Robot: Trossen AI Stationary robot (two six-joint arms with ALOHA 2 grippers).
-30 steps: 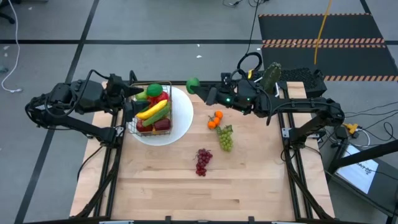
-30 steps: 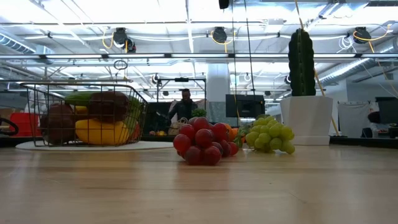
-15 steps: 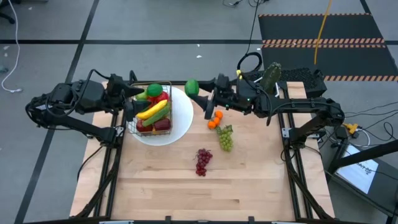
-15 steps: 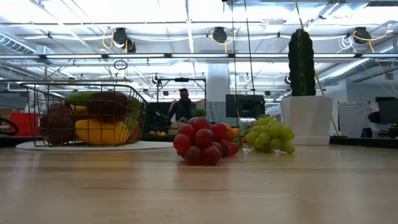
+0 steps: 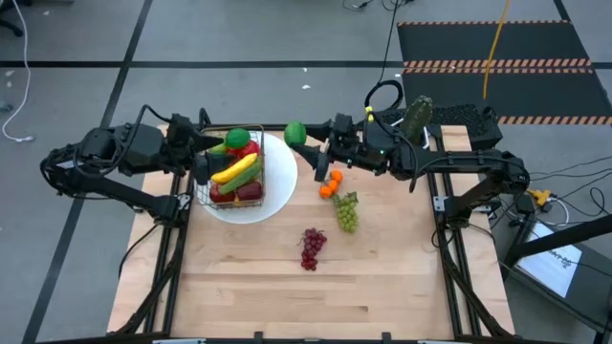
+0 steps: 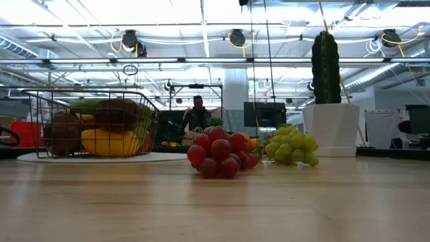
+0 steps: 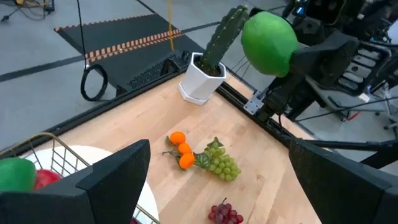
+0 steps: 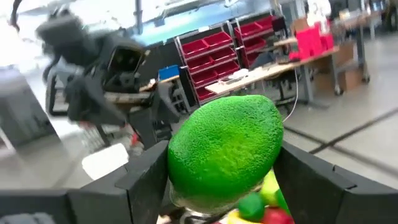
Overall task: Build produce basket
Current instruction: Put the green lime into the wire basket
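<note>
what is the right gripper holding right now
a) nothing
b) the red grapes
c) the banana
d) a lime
d: the right gripper has its fingers closed on either side of a green lime, held up in the air near the plate.

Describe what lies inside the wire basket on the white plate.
The basket holds a yellow banana, red apples and green produce on top. Whatever sits underneath the pile is covered and cannot be seen.
</note>
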